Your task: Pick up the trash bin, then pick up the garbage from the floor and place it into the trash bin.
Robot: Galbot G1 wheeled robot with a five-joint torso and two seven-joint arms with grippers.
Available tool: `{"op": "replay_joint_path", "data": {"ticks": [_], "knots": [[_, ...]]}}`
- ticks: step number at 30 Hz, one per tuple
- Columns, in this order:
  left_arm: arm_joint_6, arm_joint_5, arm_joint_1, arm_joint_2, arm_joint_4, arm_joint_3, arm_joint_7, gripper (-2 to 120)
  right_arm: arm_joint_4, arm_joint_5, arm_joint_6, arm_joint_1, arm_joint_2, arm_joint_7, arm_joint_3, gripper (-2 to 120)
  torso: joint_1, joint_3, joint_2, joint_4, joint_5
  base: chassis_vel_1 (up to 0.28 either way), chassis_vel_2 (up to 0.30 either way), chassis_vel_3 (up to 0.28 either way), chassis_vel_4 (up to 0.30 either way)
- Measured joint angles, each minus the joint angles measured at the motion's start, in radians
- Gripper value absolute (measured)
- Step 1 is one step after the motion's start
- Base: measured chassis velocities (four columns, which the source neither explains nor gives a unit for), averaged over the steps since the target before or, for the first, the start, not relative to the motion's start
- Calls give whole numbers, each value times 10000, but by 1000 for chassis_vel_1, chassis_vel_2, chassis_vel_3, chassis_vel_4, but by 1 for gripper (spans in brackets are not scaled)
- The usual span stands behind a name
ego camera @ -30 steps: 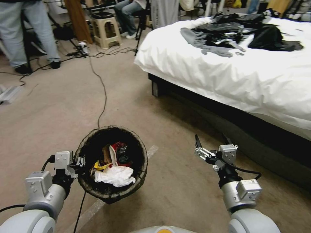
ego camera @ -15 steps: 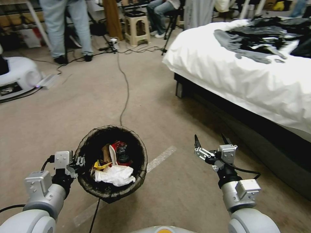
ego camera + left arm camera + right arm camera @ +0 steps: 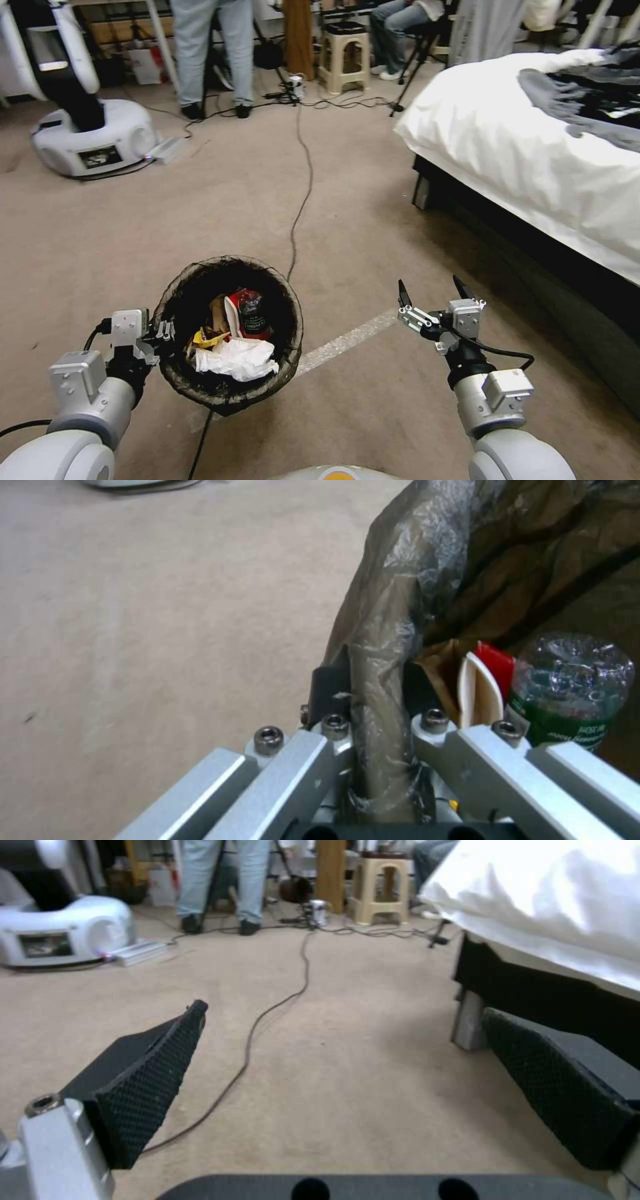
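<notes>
At the left rim of the trash bin (image 3: 230, 333), the left gripper (image 3: 162, 331) is pinched tight on the edge, with one dark finger (image 3: 331, 680) outside and one inside, and the thin brown bag (image 3: 407, 595) squeezed between them. It holds the bin up off the floor, out in front of the robot on its left side. Inside the bin lies the garbage (image 3: 233, 333): crumpled white paper (image 3: 237, 360), a red and white carton (image 3: 483, 680), a clear bottle with a green label (image 3: 573, 685), a brown paper bag and a bit of yellow wrapper. The right gripper (image 3: 432, 298) hangs low on the right, wide open, with nothing between its black bumpy pads (image 3: 150, 1080). I think the hold is a small one, just one spot on the rim, so the bin could tip or swing. The bag is slippery, so the rim might slide out and the bin would drop and spill. A black cable (image 3: 300, 193) runs across the floor and passes under the bin, and the wheels might catch on it. The floor (image 3: 200, 213) is tan carpet with a pale strip of tape (image 3: 347, 341) on it, and I see no litter left on the part that shows. A bed (image 3: 533, 153) with a white cover and dark clothes stands close on the right, near enough to bump. Farther back are another white robot base (image 3: 93, 137), a plastic stool (image 3: 343, 57), more cables, and the legs of people standing and sitting.
</notes>
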Motion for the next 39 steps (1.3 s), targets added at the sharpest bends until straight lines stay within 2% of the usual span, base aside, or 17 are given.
{"op": "replay_joint_path", "data": {"ticks": [39], "knots": [[-177,-44,-15,25,0,44,-124,1,-18,22,-7,26,-16,0,4,100,0,0,0,5,-1,85,86,89,89]]}}
